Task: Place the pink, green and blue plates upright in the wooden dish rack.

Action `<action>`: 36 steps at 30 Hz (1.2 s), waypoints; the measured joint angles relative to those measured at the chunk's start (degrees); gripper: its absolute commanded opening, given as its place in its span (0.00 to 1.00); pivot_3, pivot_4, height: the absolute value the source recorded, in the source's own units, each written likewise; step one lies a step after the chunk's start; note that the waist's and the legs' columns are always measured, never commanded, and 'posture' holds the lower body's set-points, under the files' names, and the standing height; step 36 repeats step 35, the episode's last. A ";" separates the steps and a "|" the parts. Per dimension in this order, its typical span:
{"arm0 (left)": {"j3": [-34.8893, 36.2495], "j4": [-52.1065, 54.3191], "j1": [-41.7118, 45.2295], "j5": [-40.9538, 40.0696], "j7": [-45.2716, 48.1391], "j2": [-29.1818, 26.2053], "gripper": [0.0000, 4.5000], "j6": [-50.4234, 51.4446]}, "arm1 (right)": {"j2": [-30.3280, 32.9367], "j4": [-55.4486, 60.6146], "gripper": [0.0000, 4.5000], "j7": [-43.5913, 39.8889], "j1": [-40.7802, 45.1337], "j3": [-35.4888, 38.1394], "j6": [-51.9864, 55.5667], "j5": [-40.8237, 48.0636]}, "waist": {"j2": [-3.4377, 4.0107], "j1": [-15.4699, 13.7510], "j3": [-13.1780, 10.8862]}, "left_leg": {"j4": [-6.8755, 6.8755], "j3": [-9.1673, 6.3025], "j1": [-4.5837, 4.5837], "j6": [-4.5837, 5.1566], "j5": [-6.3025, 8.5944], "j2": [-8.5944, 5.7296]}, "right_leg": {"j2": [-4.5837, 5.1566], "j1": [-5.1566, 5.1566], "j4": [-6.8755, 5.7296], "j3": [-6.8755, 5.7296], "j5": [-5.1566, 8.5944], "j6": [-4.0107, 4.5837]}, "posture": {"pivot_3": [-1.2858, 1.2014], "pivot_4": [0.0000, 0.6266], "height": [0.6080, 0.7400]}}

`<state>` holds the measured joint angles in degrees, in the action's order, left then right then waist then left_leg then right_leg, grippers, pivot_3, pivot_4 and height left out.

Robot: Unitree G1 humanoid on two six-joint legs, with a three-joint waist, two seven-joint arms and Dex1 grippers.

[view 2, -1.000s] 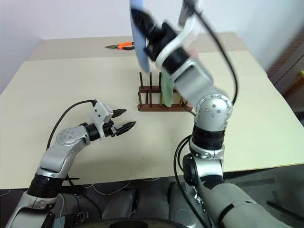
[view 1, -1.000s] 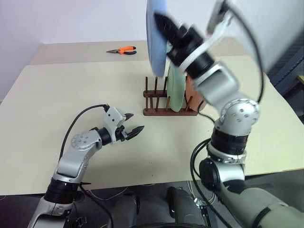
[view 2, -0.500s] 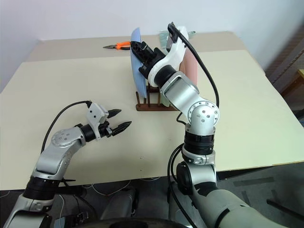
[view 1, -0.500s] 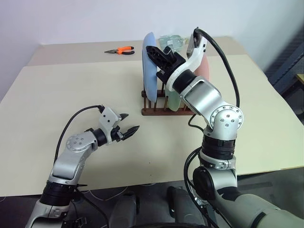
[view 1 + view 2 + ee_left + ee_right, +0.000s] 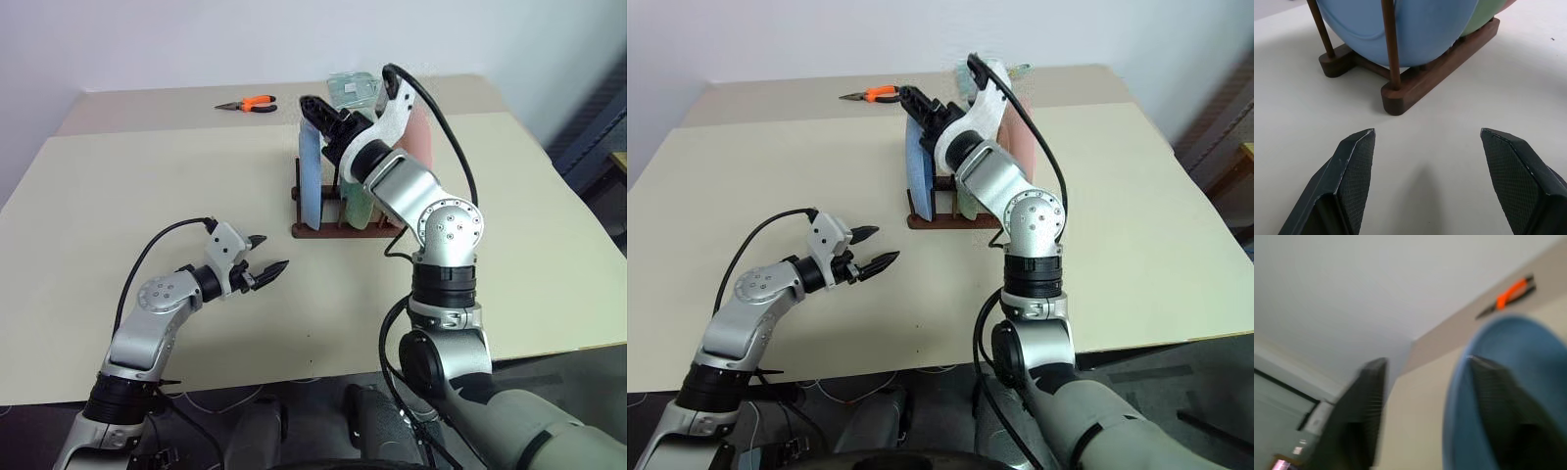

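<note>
Blue plate (image 5: 310, 179) stands upright on edge in the wooden dish rack (image 5: 338, 227), in the slot at the rack's left end, held between thin pegs. Green plate (image 5: 358, 209) stands upright beyond an empty slot to its right, and the pink plate (image 5: 419, 137) stands beyond that at the right end, much of both hidden behind the right arm. In the left wrist view the blue plate's lower rim sits between the two base rails, with the green plate behind it.

Right gripper (image 5: 323, 117) is at the top edge of the blue plate. Its fingers (image 5: 1364, 406) are spread wide: in the right wrist view one finger lies on each side of the plate's rim, with a clear gap on one side. Whether the other finger touches the plate cannot be told.

Left gripper (image 5: 265, 261) hovers low over the counter (image 5: 118, 196), in front of and to the left of the rack, well apart from it. Its fingers are wide apart and hold nothing.

Orange-handled pliers (image 5: 250, 104) lie on the far part of the counter, well apart from the rack. A clear plastic item (image 5: 353, 90) sits behind the rack.
</note>
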<state>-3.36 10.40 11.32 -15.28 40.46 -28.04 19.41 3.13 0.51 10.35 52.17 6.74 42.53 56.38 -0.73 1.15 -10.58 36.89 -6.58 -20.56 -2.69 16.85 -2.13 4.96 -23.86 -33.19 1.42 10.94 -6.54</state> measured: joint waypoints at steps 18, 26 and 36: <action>-1.82 0.14 -0.13 0.14 1.38 -0.15 0.79 0.18 | 49.16 24.17 0.75 -52.84 -50.34 24.12 -3.89 -9.44 | -0.14 -1.13 0.03 | 0.09 0.15 0.11 0.08 0.07 0.10 | 0.05 0.45 0.60 -0.06 0.17 -0.18 | 0.52 0.24 1.00; -1.63 -2.87 0.44 1.56 -0.07 0.02 0.79 -1.01 | 43.67 11.69 0.75 -52.87 -49.52 13.45 -16.70 -25.02 | -0.09 -0.50 -0.01 | 0.08 0.18 0.05 0.08 0.07 0.05 | 0.10 0.40 0.63 -0.05 0.13 -0.19 | 0.52 0.24 1.00; 0.90 -2.63 -4.30 2.08 -0.55 -2.51 0.79 -2.23 | 41.32 4.89 0.75 -54.76 -48.75 10.64 -25.37 -31.48 | -0.10 -0.59 -0.01 | 0.10 0.15 0.07 0.08 0.07 0.03 | 0.12 0.45 0.65 -0.05 0.13 -0.18 | 0.52 0.24 1.00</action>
